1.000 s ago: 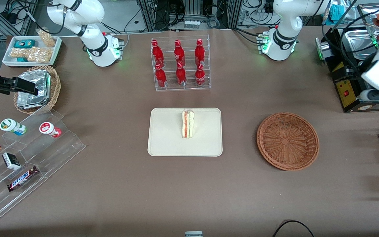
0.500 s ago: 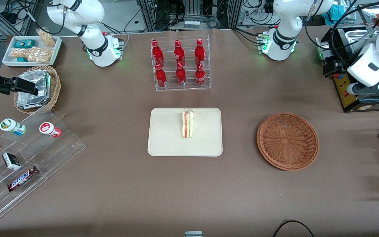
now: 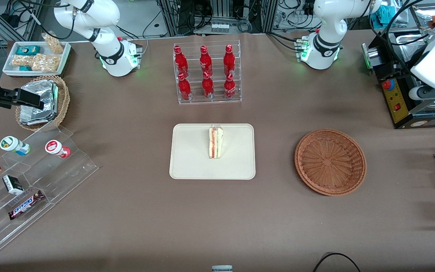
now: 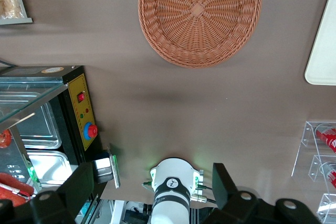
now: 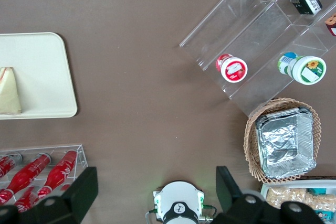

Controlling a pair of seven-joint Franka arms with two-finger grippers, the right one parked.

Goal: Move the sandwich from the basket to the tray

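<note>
The sandwich (image 3: 215, 142), a wrapped white wedge with red and pale layers, stands on the cream tray (image 3: 191, 158) in the middle of the table; it also shows in the right wrist view (image 5: 9, 92). The reddish-brown wicker basket (image 3: 330, 161) sits beside the tray toward the working arm's end and holds nothing; the left wrist view looks down into the basket (image 4: 199, 17). My gripper (image 4: 152, 179) hangs high above the table edge near the working arm's base, farther from the front camera than the basket. Its fingers (image 4: 224, 184) stand wide open with nothing between them.
A clear rack of red bottles (image 3: 207, 73) stands farther back than the tray. A black toaster oven (image 3: 398, 100) sits under the working arm's hand (image 3: 434, 70). Toward the parked arm's end are a stepped acrylic shelf (image 3: 51, 177), a tan basket of foil packets (image 3: 42, 102) and a white snack tray (image 3: 36, 56).
The working arm's hand has swung about at its end of the table and now sits a little higher in the front view. Sandwich, tray and basket have not moved.
</note>
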